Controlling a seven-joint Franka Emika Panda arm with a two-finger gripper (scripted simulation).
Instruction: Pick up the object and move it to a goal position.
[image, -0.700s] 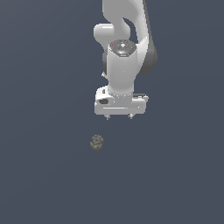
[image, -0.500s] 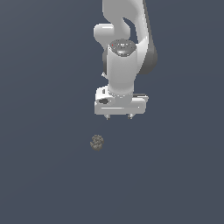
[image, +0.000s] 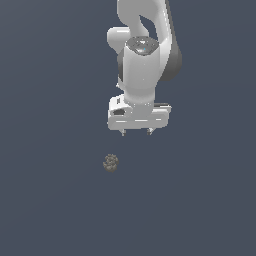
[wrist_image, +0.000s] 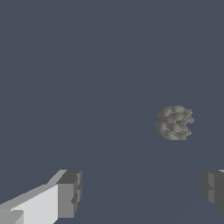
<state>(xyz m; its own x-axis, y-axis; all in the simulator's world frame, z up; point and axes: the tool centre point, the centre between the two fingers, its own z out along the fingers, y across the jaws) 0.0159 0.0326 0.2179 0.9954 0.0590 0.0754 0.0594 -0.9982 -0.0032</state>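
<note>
One knobbly grey-brown lump (image: 110, 162), roundish, bumpy all over.

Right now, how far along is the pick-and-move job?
Done: nothing yet. The grey-brown lump lies on the floor, untouched. In hand: the gripper hangs open above it, offset toward the exterior view's right; the wrist view shows the lump outside the fingers. Left: align, descend, grasp, carry. No goal marker is visible.
</note>
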